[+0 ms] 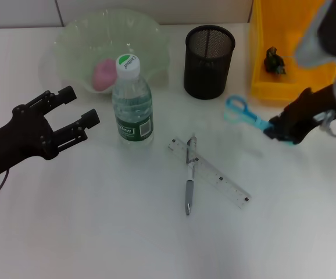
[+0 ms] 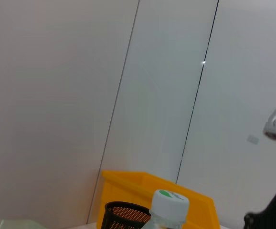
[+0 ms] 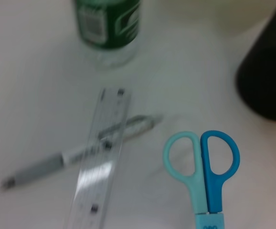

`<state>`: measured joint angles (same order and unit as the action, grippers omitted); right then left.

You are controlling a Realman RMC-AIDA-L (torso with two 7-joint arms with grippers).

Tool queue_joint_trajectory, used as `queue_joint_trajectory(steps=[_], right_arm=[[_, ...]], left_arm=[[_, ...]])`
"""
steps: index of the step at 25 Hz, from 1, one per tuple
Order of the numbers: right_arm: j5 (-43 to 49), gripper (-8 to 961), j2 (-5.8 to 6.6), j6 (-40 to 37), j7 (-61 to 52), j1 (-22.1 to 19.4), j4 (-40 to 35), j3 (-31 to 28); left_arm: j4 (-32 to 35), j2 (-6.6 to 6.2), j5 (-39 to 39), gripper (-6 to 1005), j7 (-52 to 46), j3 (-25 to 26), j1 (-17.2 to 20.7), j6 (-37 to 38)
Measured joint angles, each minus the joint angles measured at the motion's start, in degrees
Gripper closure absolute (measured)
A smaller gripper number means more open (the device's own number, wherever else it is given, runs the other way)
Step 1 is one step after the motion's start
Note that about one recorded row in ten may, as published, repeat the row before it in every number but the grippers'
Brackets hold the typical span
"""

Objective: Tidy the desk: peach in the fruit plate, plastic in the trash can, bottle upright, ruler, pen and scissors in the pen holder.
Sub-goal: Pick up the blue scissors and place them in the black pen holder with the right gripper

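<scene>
head view: right claw (image 1: 282, 131) clenched on the blue scissors (image 1: 245, 114), handles toward the mesh pen holder (image 1: 209, 53); left claw (image 1: 79, 108) released, beside the upright water bottle (image 1: 132, 100).
left wrist view: bottle cap (image 2: 169, 204) ahead.
right wrist view: ruler (image 3: 99, 159) crossing pen (image 3: 83, 150), beside scissors.
</scene>
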<state>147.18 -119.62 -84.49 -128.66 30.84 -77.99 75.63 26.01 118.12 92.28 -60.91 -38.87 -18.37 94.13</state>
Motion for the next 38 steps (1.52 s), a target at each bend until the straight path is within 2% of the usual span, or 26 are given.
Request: queue_joint_trajectory(steps=[4, 8, 12, 13, 14, 15, 18, 22, 29, 37, 38], right_arm=[[-9.3, 738, 0.1, 0.5, 3.9, -2.2, -2.6, -11.7], [-28.0, 732, 0.23, 5.6, 12.2, -5.4, 0.4, -22.7], [-52.3, 727, 0.35, 13.0, 27.5, -7.5, 14.2, -25.6], [-57.2, 725, 0.4, 13.7, 31.7, -7.0, 19.2, -25.5], [-65.6, 724, 0.42, 14.2, 40.1, -4.9, 29.1, -25.6], [-65.6, 723, 0.42, 14.2, 40.1, -4.9, 29.1, -25.6], [-73.3, 718, 0.43, 14.7, 51.7, -0.4, 41.7, -25.6], [-77.3, 713, 0.17, 19.6, 64.0, 7.3, 55.8, -25.6], [-77.5, 703, -0.1, 25.4, 69.2, 11.7, 61.3, -25.2], [-77.4, 692, -0.06, 25.9, 69.2, 11.5, 61.4, -22.6], [-77.4, 660, -0.04, 25.9, 69.2, 11.5, 61.4, -22.5]], left_arm=[[0.0, 0.01, -0.1, 201, 0.0, -0.1, -0.1, 0.0], [0.0, 0.03, -0.2, 201, 0.0, -0.1, -0.2, 0.1], [0.0, 0.09, -0.2, 200, 0.0, -0.1, -0.2, -0.1], [0.0, 0.09, -0.1, 200, 0.0, -0.1, -0.3, -0.1], [0.0, 0.09, -0.1, 200, 0.0, -0.1, -0.3, -0.1], [0.0, 0.09, -0.1, 200, 0.0, -0.1, -0.3, -0.1], [0.0, 0.08, 0.0, 200, 0.0, -0.1, -0.3, -0.2], [-0.1, 0.09, 0.0, 200, 0.0, -0.1, -0.2, -0.1], [-0.1, 0.09, -0.2, 200, 0.0, 0.1, 0.4, 0.2], [-1.2, 0.09, -0.4, 201, 1.3, 0.2, 0.3, 0.3], [-1.3, 0.08, -0.4, 201, 1.4, 0.2, 0.2, 0.3]])
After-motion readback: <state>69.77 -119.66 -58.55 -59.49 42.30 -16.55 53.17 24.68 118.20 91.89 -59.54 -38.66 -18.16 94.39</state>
